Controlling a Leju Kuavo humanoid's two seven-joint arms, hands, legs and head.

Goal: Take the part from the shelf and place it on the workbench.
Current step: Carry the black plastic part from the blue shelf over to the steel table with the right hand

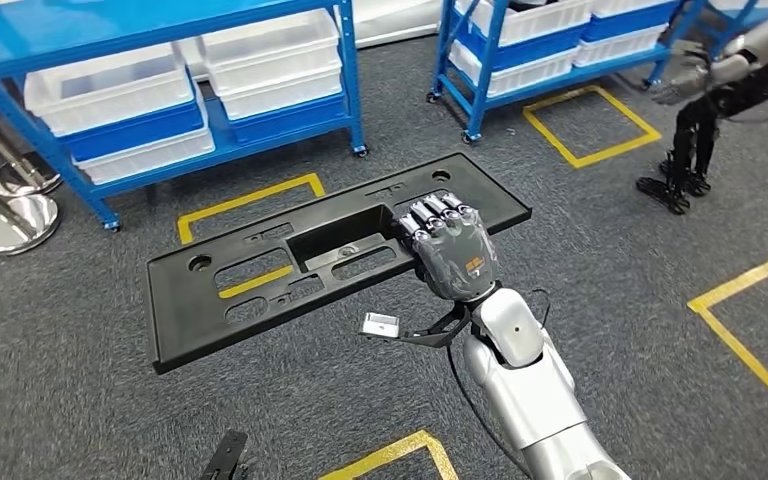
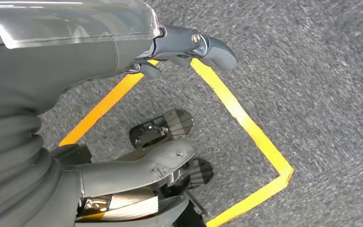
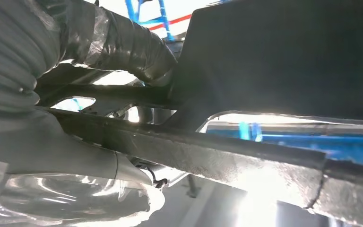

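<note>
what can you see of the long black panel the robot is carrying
The long flat black plastic panel is a rectangle with a raised rim, a large rectangular opening at its middle, several slots and two round holes near its ends. It is held in the air above the grey carpet, roughly level and slanting across the head view. The right hand grips it right of the middle, fingers curled over the top face.

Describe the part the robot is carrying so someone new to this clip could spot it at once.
In the head view, look in front of the two blue shelving racks with white bins, above the grey carpet marked with yellow tape squares. The right hand holds a long flat black panel level over the floor. Its rectangular and slotted cut-outs set it apart from everything nearby.
</note>
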